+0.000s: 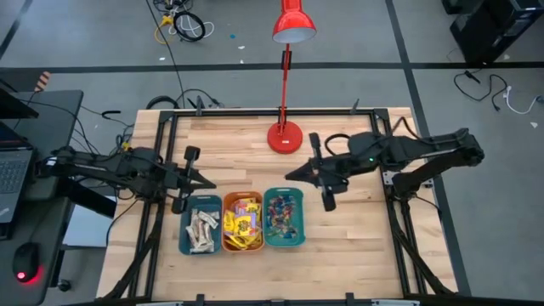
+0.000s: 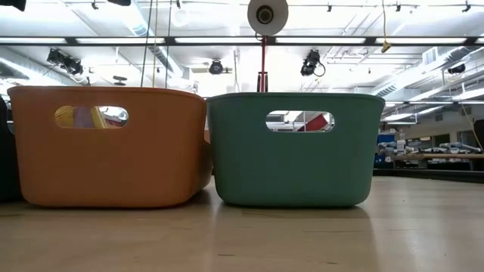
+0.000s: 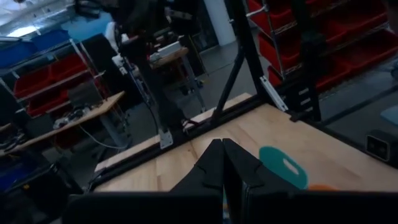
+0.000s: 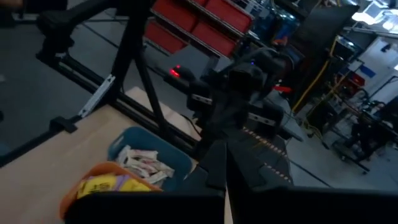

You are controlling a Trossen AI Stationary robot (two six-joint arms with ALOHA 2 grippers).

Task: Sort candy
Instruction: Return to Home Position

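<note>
1. The candy lies sorted in three bins in a row near the front edge of the table. Pale beige bars are in the blue bin, yellow packets in the orange bin, and small mixed pieces in the teal bin.
2. The bins stand side by side, touching or nearly so. I see no loose sweet on the boards around them. The mixed pieces are too small for me to check one by one.
3. The left gripper hangs above the table just behind the blue bin, fingers pressed together and holding nothing.
4. The right gripper hangs just behind the teal bin, likewise clenched and empty. It sits near the base of the red lamp but apart from it.
5. My judgement is that sorting and bin placement are finished, and the step in hand is the retreat of both arms to rest.
6. The next move calls for drawing each arm back toward its own side. I would lift clear of the bin rims, and the right arm must keep off the lamp.
</note>
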